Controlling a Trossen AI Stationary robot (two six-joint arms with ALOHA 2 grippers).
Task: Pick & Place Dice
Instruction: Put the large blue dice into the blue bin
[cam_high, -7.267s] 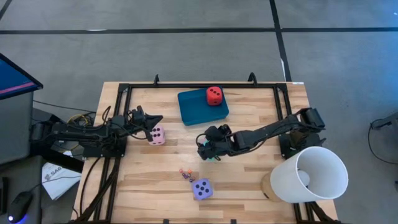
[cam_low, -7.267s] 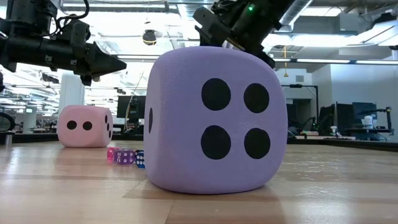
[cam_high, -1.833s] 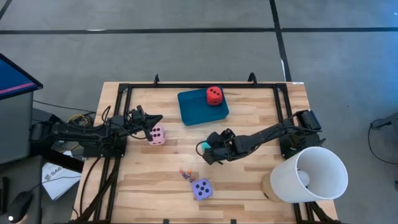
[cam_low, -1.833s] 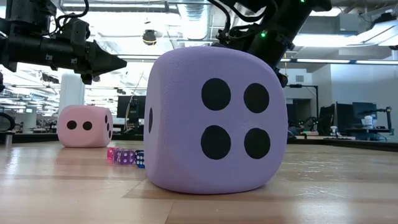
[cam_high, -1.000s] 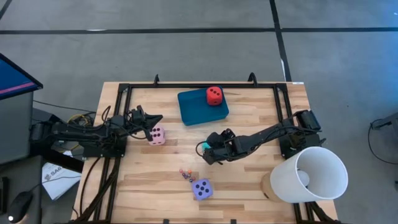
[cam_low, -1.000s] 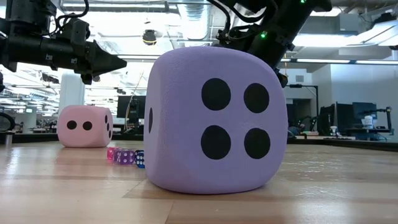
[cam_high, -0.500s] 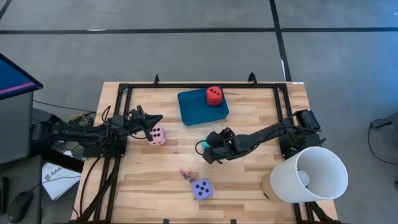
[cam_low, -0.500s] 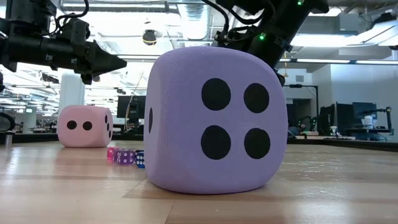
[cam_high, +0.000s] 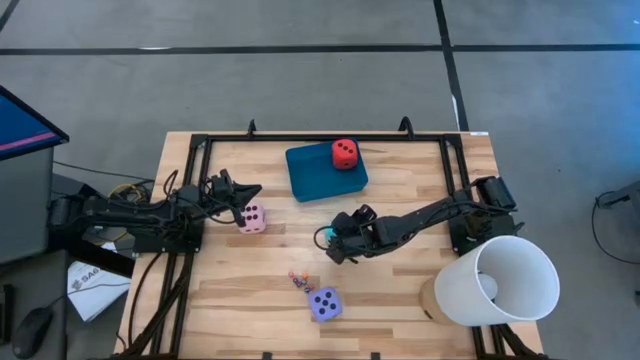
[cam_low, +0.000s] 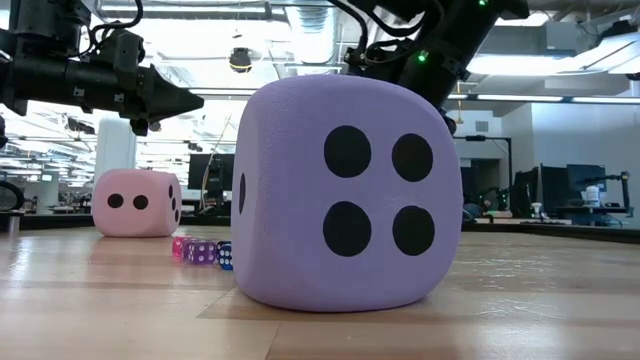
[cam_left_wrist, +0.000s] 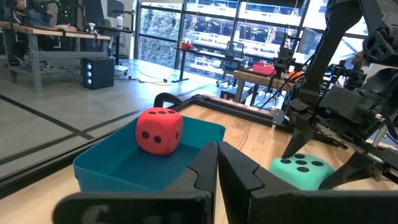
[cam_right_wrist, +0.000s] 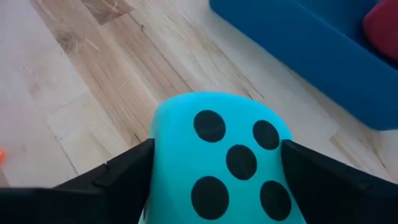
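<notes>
On the table (cam_high: 400, 290), four large dice: red (cam_high: 345, 153), pink (cam_high: 252, 216), turquoise (cam_right_wrist: 227, 158), purple (cam_high: 324, 303).

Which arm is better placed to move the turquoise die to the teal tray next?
Right. The right gripper is already around the turquoise die, close to the teal tray; the left gripper sits shut beside the pink die.
</notes>
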